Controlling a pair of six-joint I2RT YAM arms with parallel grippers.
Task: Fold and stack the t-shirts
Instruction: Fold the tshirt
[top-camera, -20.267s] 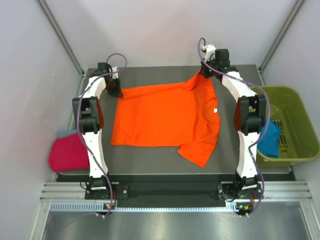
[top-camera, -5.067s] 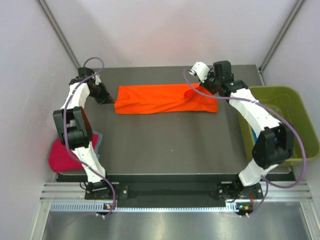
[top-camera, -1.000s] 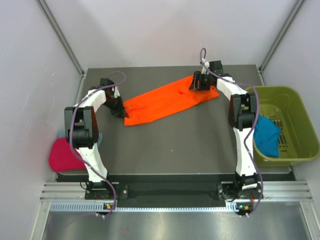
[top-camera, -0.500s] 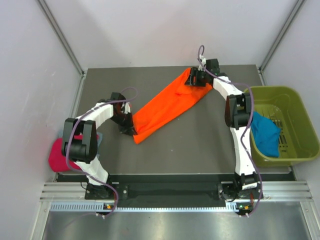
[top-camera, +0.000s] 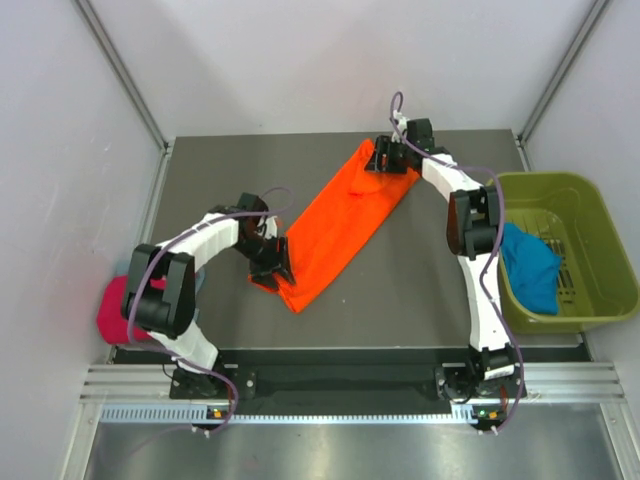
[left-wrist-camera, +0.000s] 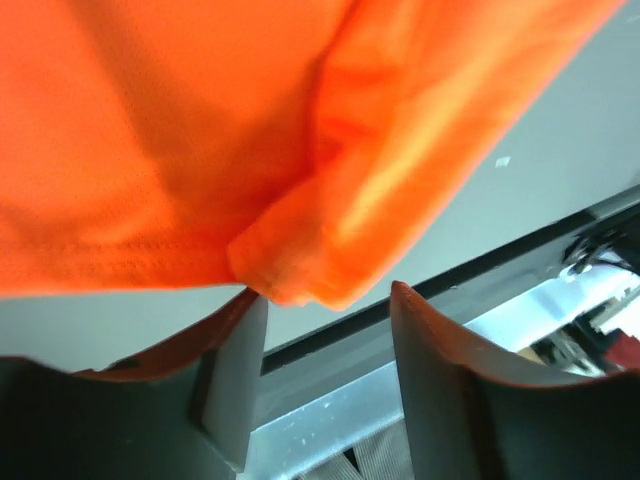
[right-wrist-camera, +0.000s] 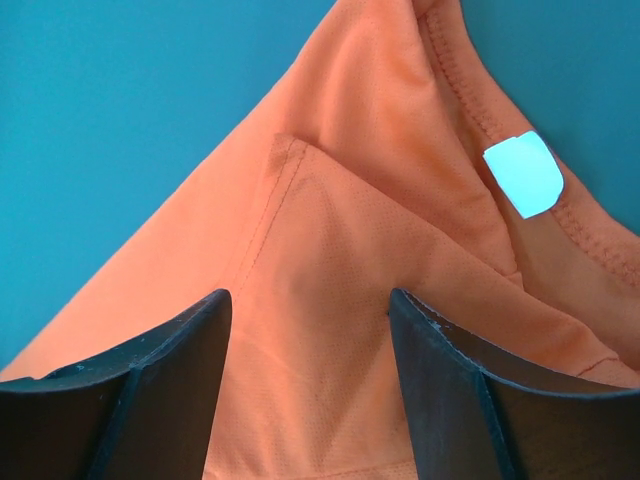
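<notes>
Orange t-shirt (top-camera: 340, 215), near end at spread left gripper (left-wrist-camera: 325, 292), far end under spread right gripper (right-wrist-camera: 310, 293).

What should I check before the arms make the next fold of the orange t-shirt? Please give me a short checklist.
1. Left claw open: ok, its fingers stand apart, with the shirt's corner only at their tips.
2. Right claw open: ok, its fingers stand apart over the cloth, near the white tag.
3. Orange t-shirt folded into a narrow strip: ok.
4. Strip square with the edges of the table: not ok, it lies slanted.
5. Whole strip on the table: ok.
6. Strip free of wrinkles underneath: cannot tell.
</notes>
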